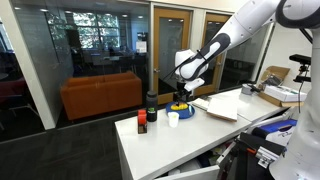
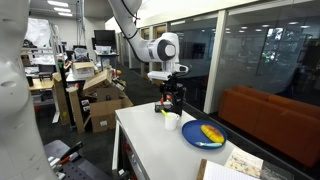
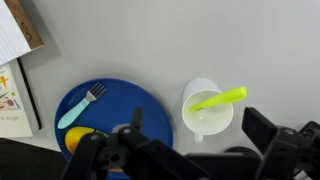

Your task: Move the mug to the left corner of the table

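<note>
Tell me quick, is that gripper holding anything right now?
The gripper is open and holds nothing; it hangs above the mug.

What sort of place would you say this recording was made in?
Most likely an office or lab building: glass partition walls, an orange sofa behind them, and stacked cardboard boxes near the white table.

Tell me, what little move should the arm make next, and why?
Probably lower the tool straight down around the mug. The wrist view shows the tool open and hanging above the mug, which stands on the table not yet gripped. The blue dish sits close beside it, so the descent should be careful.
</note>
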You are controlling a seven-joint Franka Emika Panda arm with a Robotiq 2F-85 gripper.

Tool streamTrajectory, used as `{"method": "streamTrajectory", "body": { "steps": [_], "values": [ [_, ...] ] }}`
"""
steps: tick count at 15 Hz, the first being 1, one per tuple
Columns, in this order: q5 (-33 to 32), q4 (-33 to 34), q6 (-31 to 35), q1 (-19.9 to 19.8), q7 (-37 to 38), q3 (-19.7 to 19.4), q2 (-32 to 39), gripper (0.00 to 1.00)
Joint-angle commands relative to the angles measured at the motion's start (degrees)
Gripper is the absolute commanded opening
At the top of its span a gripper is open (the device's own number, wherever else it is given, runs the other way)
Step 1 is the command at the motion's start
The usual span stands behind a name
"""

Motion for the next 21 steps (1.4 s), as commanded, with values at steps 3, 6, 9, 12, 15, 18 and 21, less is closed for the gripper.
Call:
{"method": "streamTrajectory", "body": {
  "steps": [3,6,9,12,15,18,21],
  "values": [
    [0.42,6.65,-1.23,0.92,1.12,-1.34,5.63,1.00],
    [0.53,5.86,-0.31,0.80,0.36,-1.33,5.26,1.00],
    [0.51,6.27,-0.44,0.89,0.60,-1.48,5.48,1.00],
    [0.50,6.27,-0.48,0.93,0.65,-1.48,5.49,1.00],
    [0.20,6.53,0.14,1.11,0.97,-1.57,6.48,1.00],
    [0.26,7.07,0.74,1.10,0.68,-1.55,8.32,1.00],
    [0.59,7.56,1.36,0.93,0.31,-1.60,10.05,1.00]
  ]
}}
